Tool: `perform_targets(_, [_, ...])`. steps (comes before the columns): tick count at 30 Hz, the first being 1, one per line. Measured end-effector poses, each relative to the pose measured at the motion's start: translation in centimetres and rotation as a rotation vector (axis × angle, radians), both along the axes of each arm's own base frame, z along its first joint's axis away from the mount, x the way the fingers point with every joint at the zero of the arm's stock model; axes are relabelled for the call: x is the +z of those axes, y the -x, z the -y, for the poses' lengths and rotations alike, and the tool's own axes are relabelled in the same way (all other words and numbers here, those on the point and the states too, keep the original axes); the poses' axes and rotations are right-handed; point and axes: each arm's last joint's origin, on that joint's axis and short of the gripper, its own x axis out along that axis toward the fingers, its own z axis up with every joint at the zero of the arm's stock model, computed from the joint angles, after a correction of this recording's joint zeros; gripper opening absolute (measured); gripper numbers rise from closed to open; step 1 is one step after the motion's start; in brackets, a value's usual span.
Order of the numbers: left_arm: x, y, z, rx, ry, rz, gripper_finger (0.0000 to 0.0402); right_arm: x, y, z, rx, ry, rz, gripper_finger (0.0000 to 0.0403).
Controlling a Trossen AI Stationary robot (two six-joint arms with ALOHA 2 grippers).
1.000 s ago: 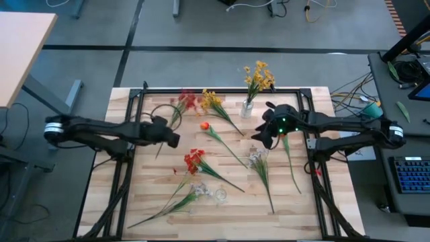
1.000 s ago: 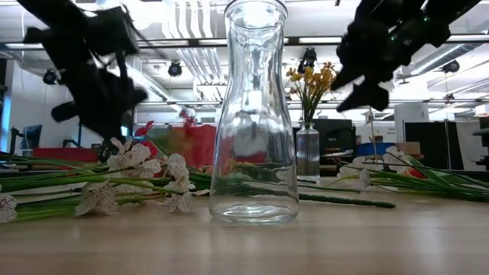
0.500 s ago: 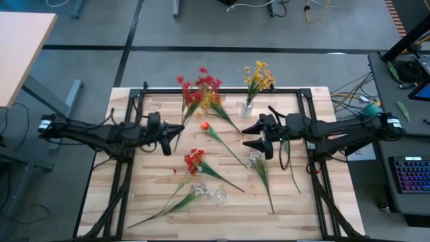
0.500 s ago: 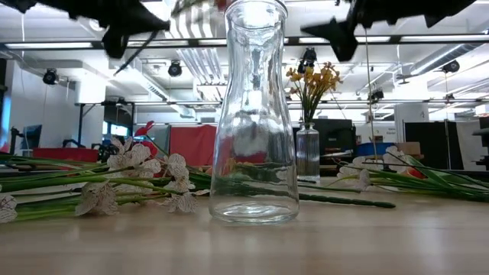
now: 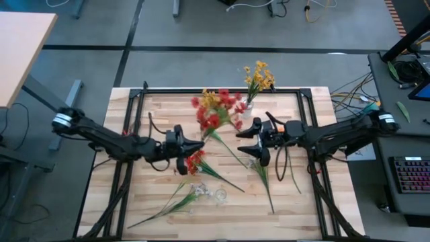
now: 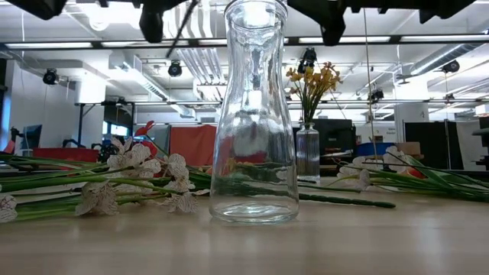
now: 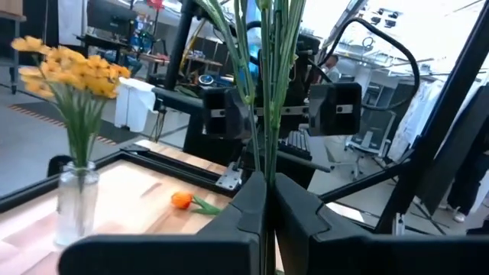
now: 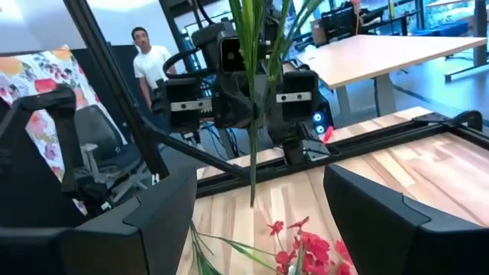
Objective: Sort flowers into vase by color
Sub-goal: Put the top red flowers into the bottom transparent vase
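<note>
My left gripper is shut on a red flower spray, held upright over the table's middle. My right gripper faces it, level and part open, a short way off toward the right edge, touching nothing. A small vase of yellow flowers stands near the far edge. An empty glass vase stands near the near edge. Red flowers, white sprays and an orange blossom lie flat on the wood. My left gripper pinches the red spray's thin green stems between its two fingers, coming level from the table's left, across the stems. The spray is lifted clear and upright, blossoms above the fingers. The stems' lower end hangs free below the gripper.
A black frame runs around the wooden table top. A loose green stem lies under my right arm. Another white spray lies beside the empty vase. A person stands in the room beyond the table.
My left gripper has risen from the far left part of the table with the red spray and swung toward the middle, turning the spray upright and clear of the wood. My right gripper has moved toward the table's left, turned level toward the spray, and stayed open.
</note>
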Motion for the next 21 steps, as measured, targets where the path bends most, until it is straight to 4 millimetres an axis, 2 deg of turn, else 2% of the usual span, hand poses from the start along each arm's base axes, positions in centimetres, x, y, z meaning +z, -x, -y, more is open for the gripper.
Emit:
perform_targets(5, [-0.6, -2.4, 0.8, 0.000, -0.003, -0.010, 0.0000, -0.9, -1.3, -0.2, 0.004, -0.003, 0.035, 0.0299])
perform_targets(11, [-0.5, -5.2, 1.8, -0.031, -0.023, -0.017, 0.0000, -1.5, -2.2, -0.3, 0.004, -0.007, 0.062, 0.0320])
perform_targets(21, [-0.9, -8.3, 2.7, -0.029, -0.041, -0.041, 0.0000, -0.5, -4.5, -1.3, 0.133, 0.026, 0.070, 0.0308])
